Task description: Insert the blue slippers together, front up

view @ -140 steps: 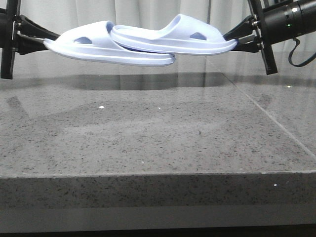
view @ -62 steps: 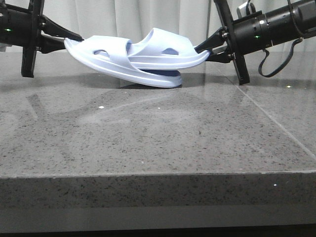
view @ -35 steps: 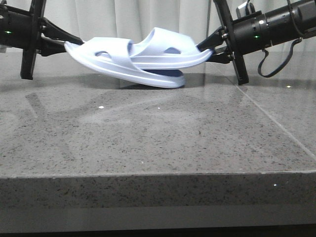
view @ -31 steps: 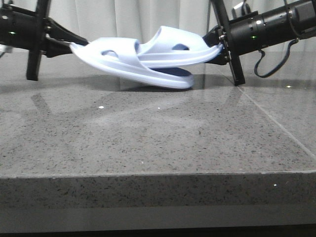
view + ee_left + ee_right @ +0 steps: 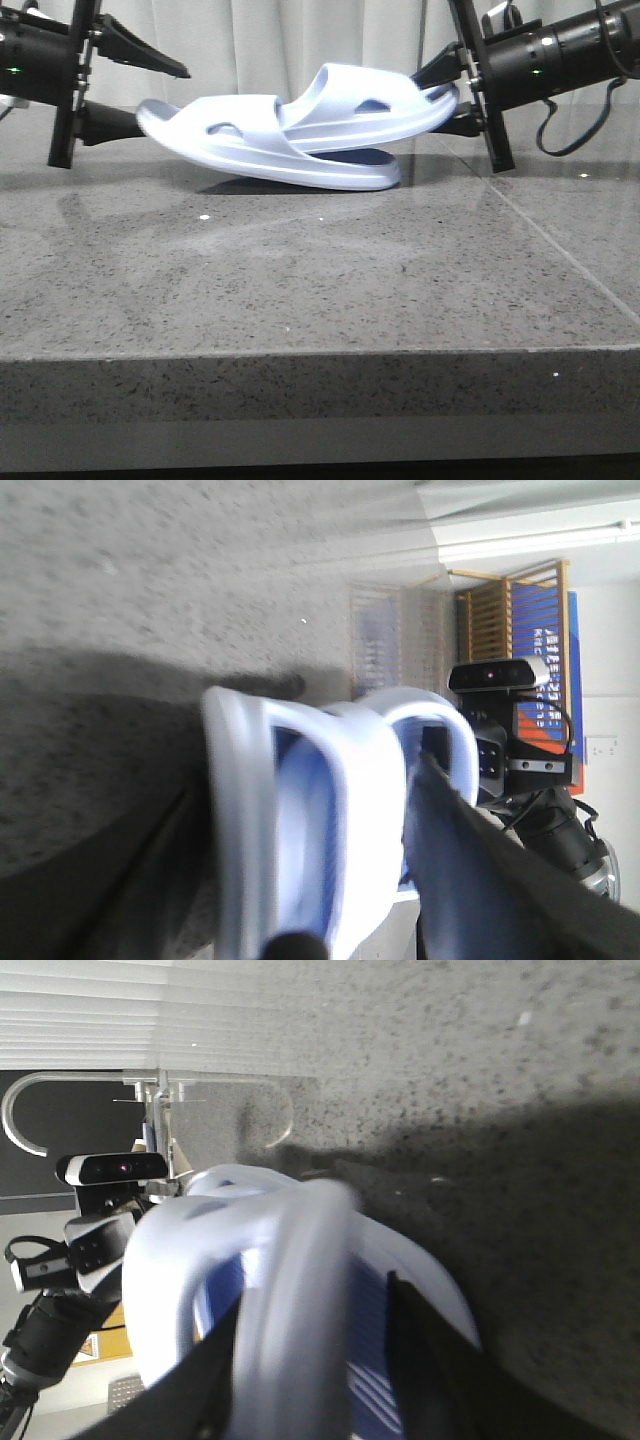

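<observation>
Left gripper (image 5: 140,95) has its fingers spread: one finger (image 5: 140,55) angles up above the toe of the left slipper (image 5: 235,140), the other lies level behind the toe, and neither clearly presses the foam. Right gripper (image 5: 452,95) is also parted around the toe of the right slipper (image 5: 365,105), one finger above and one below; whether they touch it I cannot tell.

Largest is the grey speckled table (image 5: 320,270), glossy and reflecting both arms. On it, toward the far side, the slippers (image 5: 300,135) lie nested: the right slipper's heel runs in under the left slipper's strap, its toe raised toward the right gripper. The left slipper's heel end rests on the table, its toe tilted up. Each strap shows an oval side hole.
</observation>
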### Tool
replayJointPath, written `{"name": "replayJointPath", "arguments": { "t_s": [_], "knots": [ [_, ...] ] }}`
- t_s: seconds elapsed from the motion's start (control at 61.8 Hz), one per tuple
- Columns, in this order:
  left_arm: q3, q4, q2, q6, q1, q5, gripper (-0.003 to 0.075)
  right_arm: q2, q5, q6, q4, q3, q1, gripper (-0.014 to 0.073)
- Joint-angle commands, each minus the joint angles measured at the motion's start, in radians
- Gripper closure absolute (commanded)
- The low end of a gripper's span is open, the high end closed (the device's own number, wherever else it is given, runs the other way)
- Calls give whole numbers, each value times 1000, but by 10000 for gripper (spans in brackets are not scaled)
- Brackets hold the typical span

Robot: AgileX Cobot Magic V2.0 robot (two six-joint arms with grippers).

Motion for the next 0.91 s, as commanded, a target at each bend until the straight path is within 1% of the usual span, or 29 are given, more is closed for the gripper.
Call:
{"name": "replayJointPath", "arguments": {
  "t_s": [0.0, 0.097, 0.259, 0.405, 0.502, 0.615, 0.664, 0.696, 0.745, 0.761, 0.809, 0.842, 0.858, 0.89],
  "knots": [
    [-22, -60, -60, 2, 34, 98, 288, -81, 57, -8, 32, -30, -31, 202],
    [-22, -34, -60, 2, 69, 98, 287, -84, 74, -8, 16, -30, -62, 173],
    [-22, 23, -60, 2, 109, 98, 278, -92, 85, -8, 15, -30, -109, 172],
    [-22, 51, -68, 2, 127, 98, 206, -95, 97, -8, 3, -37, -148, 172],
    [-22, 68, -79, 2, 139, 98, 201, -96, 107, -6, -58, -63, -163, 175],
    [-22, 85, -92, 2, 153, 98, 223, -100, 115, 22, -176, -119, -162, 184],
    [-22, 87, -99, -8, 163, 98, 274, -103, 114, 36, -228, -139, -159, 206],
    [-22, 87, -103, -12, 168, 98, 323, -109, 110, 42, -261, -151, -157, 232],
    [-22, 92, -111, -17, 181, 98, 435, -123, 101, 48, -314, -169, -156, 293],
    [-22, 92, -113, -17, 186, 98, 491, -127, 98, 48, -328, -173, -154, 322],
    [-22, 94, -121, -17, 198, 98, 611, -138, 95, 48, -375, -182, -153, 391],
    [-22, 100, -127, -17, 206, 98, 694, -147, 94, 48, -399, -188, -151, 443],
    [-22, 105, -132, -15, 212, 98, 742, -153, 92, 48, -414, -189, -151, 482],
    [-22, 115, -138, -15, 219, 98, 739, -166, 89, 47, -431, -190, -150, 538]
  ]
}}
